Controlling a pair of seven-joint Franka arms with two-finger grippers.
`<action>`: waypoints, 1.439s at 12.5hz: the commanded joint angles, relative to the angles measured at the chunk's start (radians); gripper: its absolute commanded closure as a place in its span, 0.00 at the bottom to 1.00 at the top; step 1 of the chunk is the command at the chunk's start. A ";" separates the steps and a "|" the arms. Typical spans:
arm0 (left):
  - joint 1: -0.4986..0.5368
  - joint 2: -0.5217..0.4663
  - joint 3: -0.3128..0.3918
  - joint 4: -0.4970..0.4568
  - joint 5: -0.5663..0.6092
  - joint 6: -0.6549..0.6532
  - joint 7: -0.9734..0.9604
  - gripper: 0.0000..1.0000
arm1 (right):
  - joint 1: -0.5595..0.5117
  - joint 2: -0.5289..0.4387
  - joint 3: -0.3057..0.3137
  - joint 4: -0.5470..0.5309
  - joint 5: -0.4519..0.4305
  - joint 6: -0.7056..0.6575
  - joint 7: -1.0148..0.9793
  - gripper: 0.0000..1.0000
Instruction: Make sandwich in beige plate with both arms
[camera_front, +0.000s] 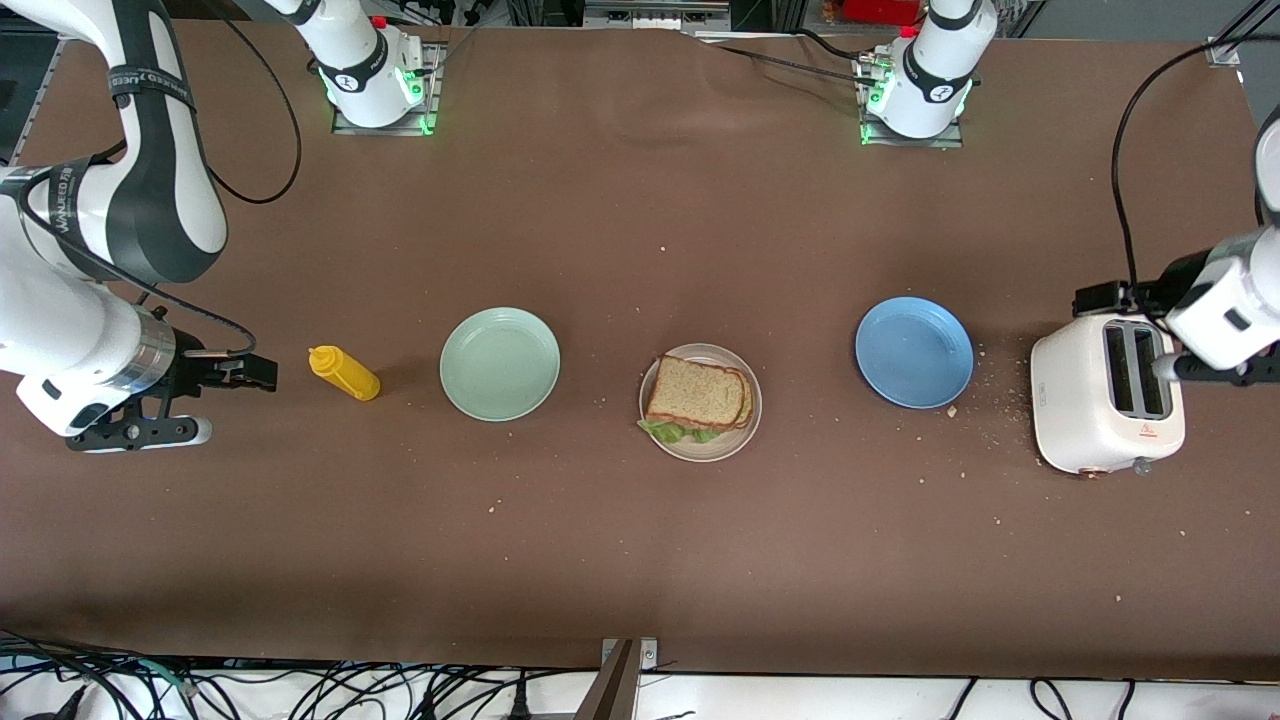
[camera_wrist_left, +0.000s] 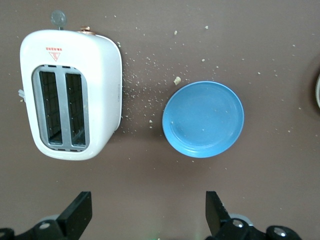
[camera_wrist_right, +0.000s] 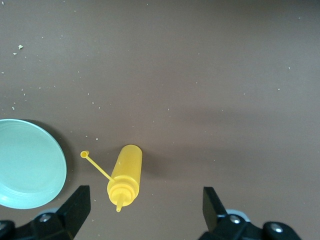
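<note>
The sandwich lies on the beige plate at the table's middle, with brown bread on top and green lettuce sticking out at the edge nearer the front camera. My right gripper hangs open and holds nothing at the right arm's end, beside the yellow bottle. In the right wrist view the right gripper has its black fingers wide apart, with the bottle's nozzle just ahead of them. My left gripper hangs open over the toaster's end of the table. Under the left gripper there are the toaster and the blue plate.
A yellow squeeze bottle lies on its side beside the mint-green plate. The blue plate sits between the sandwich and a white toaster. Crumbs are scattered around the toaster and the blue plate.
</note>
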 joint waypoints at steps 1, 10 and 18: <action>0.079 -0.119 -0.123 -0.121 0.045 0.043 -0.021 0.00 | -0.001 -0.009 0.005 -0.013 -0.009 0.008 0.005 0.01; 0.126 -0.196 -0.215 -0.120 0.144 0.035 -0.018 0.00 | -0.001 -0.009 0.005 -0.013 -0.009 0.010 0.005 0.01; 0.146 -0.195 -0.207 -0.105 0.030 0.081 -0.061 0.00 | -0.001 -0.009 0.005 -0.013 -0.009 0.010 0.005 0.01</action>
